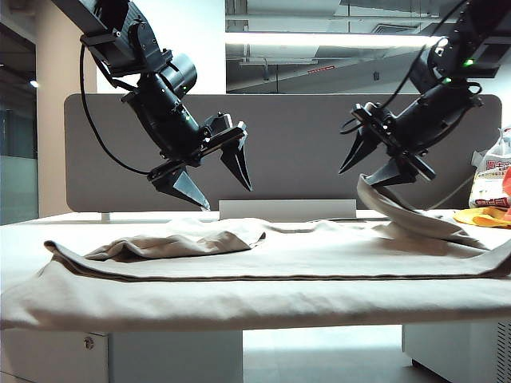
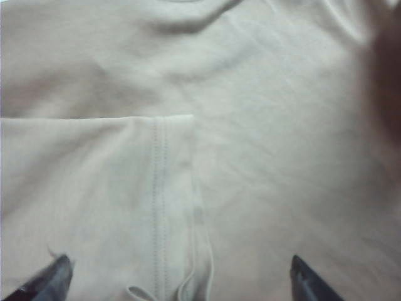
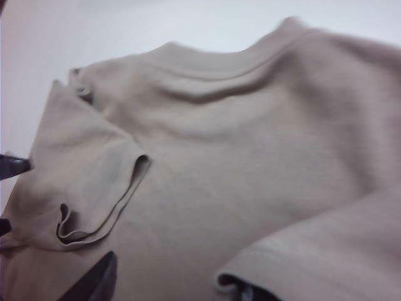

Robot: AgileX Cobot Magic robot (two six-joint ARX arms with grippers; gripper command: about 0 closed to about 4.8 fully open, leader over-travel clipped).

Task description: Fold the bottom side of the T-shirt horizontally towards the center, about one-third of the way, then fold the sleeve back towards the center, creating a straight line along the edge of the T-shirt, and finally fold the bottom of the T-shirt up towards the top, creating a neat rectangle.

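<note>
We see the T-shirt (image 1: 263,275) spread across the tabletop (image 1: 20,231), its near portion draping over the front edge. One layer is folded over the body, forming a long straight fold line running across the exterior view. A rumpled section of cloth lies on top at the left.

The left gripper (image 1: 217,174) hangs above the left part of the T-shirt, clear of the cloth, with its fingers spread wide apart and nothing between them. In the left wrist view, the two fingertips (image 2: 44,281) stand far apart over a folded panel with a stitched hem (image 2: 160,207).

The right gripper (image 1: 374,164) hangs above the right part of the T-shirt, fingers parted. A flap of cloth (image 1: 399,206) rises from the tabletop to its lower finger and touches it; it is not pinched. The right wrist view shows the ribbed neckline (image 3: 219,63) and a sleeve (image 3: 94,182) folded onto the body.

A plastic bag (image 1: 489,177) sits at the far right.
</note>
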